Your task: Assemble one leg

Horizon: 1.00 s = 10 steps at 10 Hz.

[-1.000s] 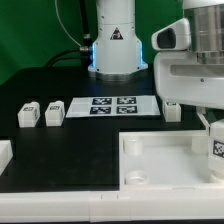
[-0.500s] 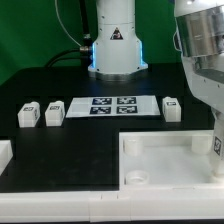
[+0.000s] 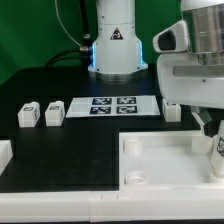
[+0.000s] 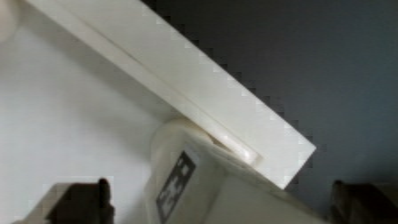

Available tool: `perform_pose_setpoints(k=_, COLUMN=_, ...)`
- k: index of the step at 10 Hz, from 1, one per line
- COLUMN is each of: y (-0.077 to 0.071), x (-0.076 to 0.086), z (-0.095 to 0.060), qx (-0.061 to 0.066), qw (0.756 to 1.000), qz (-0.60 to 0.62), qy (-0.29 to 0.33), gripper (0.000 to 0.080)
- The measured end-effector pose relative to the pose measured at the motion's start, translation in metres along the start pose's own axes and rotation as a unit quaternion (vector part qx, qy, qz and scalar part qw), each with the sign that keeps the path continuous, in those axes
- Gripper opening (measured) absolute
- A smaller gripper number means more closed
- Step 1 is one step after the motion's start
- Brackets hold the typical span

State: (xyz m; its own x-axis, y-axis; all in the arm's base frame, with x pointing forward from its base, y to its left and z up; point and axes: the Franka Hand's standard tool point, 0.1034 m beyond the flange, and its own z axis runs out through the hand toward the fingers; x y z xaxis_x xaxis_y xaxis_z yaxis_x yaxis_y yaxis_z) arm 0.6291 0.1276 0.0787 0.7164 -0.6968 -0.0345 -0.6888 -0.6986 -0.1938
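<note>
Wrist view, hand (image 4: 217,203) standing open, fingers (image 4: 80,200) flanking the leg (image 4: 199,180) without touching it, leg sitting against the white panel's (image 4: 71,115) rim.

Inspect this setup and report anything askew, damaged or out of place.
Nothing stands out. Three loose legs lie on their sides on the table, and the marker board lies flat. The fourth leg stands at the panel corner on the exterior view's right, between the fingers of the open gripper.
</note>
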Motion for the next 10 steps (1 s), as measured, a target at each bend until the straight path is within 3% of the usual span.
perform_pose_setpoints(k=2, y=0.0005, x=0.0006, z=0.0, qx=-0.001, qw=0.994, qz=-0.106, qy=0.0, gripper=0.0647)
perform_pose_setpoints(k=4, y=-0.0009, x=0.0022, z=-0.0019, qx=-0.025, qw=0.952, qz=-0.305, qy=0.01, gripper=0.0649)
perform_pose_setpoints(k=5, y=-0.0003, x=0.0035, z=-0.0018, qx=-0.025, qw=0.941, qz=-0.338, qy=0.01, gripper=0.0649)
perform_pose_setpoints(k=6, y=-0.0008, x=0.0026, z=-0.0015, qx=-0.023, qw=0.952, qz=-0.305, qy=0.01, gripper=0.0649)
perform_pose_setpoints(k=7, y=-0.0007, x=0.0027, z=-0.0015, qx=-0.023, qw=0.953, qz=-0.301, qy=0.01, gripper=0.0568)
perform_pose_setpoints(k=8, y=-0.0007, x=0.0026, z=-0.0014, qx=-0.023, qw=0.96, qz=-0.28, qy=0.011, gripper=0.0384)
perform_pose_setpoints(k=9, y=-0.0005, x=0.0029, z=-0.0015, qx=-0.022, qw=0.974, qz=-0.227, qy=0.011, gripper=0.0314)
perform_pose_setpoints(k=10, y=0.0002, x=0.0038, z=-0.0014, qx=-0.021, qw=0.985, qz=-0.172, qy=0.013, gripper=0.0314)
